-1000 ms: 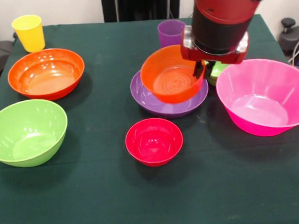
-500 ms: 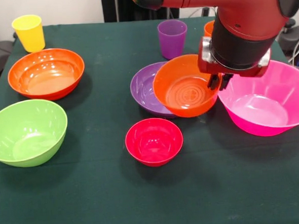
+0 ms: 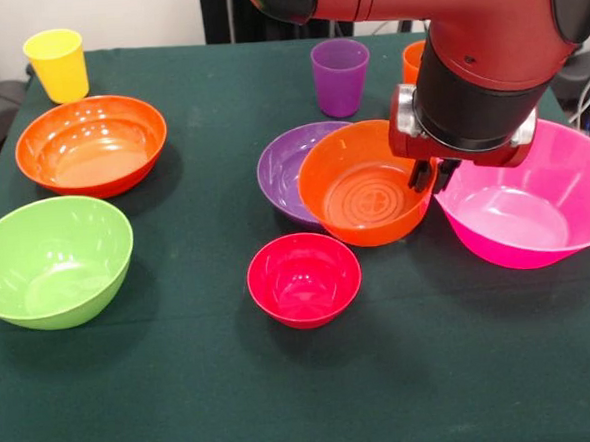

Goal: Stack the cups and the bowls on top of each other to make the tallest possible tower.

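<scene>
My gripper (image 3: 431, 176) is shut on the right rim of the small orange bowl (image 3: 363, 189), which hangs tilted between the purple bowl (image 3: 290, 166) and the huge pink bowl (image 3: 535, 206). The orange bowl hides the purple bowl's right side. In front of it, the small red-magenta bowl (image 3: 304, 279) sits empty on the green cloth. A purple cup (image 3: 338, 76) stands behind the purple bowl. An orange cup (image 3: 412, 62) peeks out from behind my arm. The yellow cup (image 3: 57, 63) stands at the far left corner.
On the left side sit a large orange bowl (image 3: 90, 143) and, nearer the front, a lime green bowl (image 3: 52, 261). The pink bowl lies close to the gripper's right side. My red arm covers the upper right of the view.
The gripper has carried the small orange bowl to the right, off the purple bowl's middle, then lowered it slightly toward the front. The orange cup has come into sight.
</scene>
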Controlling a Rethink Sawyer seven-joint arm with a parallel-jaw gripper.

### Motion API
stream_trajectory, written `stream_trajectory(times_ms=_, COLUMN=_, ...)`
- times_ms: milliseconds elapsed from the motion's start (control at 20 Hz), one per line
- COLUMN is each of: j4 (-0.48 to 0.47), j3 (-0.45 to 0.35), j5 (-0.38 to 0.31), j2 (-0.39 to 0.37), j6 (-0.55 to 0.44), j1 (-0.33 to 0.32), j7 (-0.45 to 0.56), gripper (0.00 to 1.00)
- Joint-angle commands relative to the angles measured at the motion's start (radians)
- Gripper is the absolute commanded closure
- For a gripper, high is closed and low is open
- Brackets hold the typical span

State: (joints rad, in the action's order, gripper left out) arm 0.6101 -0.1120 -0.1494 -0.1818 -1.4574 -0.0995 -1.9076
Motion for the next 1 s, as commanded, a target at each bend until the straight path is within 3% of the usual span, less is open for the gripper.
stream_trajectory(times_ms=50, j4=-0.03, j3=-0.027, j5=-0.041, j2=0.001, j6=-0.069, j1=0.006, j7=0.049, gripper=1.0)
stream_trajectory(times_ms=200, j4=0.0, j3=-0.019, j5=-0.04, j2=-0.017, j6=-0.054, j1=0.003, j7=0.07, gripper=1.0)
stream_trajectory(times_ms=500, j4=0.222, j3=0.013, j5=-0.023, j2=-0.13, j6=0.067, j1=-0.001, j7=0.081, gripper=1.0)
stream_trajectory(times_ms=600, j4=0.241, j3=0.018, j5=-0.027, j2=-0.143, j6=0.077, j1=-0.009, j7=0.096, gripper=1.0)
stream_trajectory(times_ms=750, j4=0.124, j3=0.008, j5=-0.053, j2=-0.074, j6=0.039, j1=-0.027, j7=0.125, gripper=1.0)
stream_trajectory(times_ms=800, j4=0.031, j3=-0.001, j5=-0.069, j2=-0.025, j6=0.0, j1=-0.03, j7=0.141, gripper=1.0)
stream_trajectory(times_ms=900, j4=0.038, j3=0.0, j5=-0.073, j2=-0.025, j6=0.012, j1=-0.033, j7=0.152, gripper=1.0)
stream_trajectory(times_ms=950, j4=-0.062, j3=-0.012, j5=-0.088, j2=0.027, j6=-0.031, j1=-0.038, j7=0.17, gripper=1.0)
stream_trajectory(times_ms=1000, j4=-0.071, j3=-0.013, j5=-0.091, j2=0.034, j6=-0.03, j1=-0.04, j7=0.178, gripper=1.0)
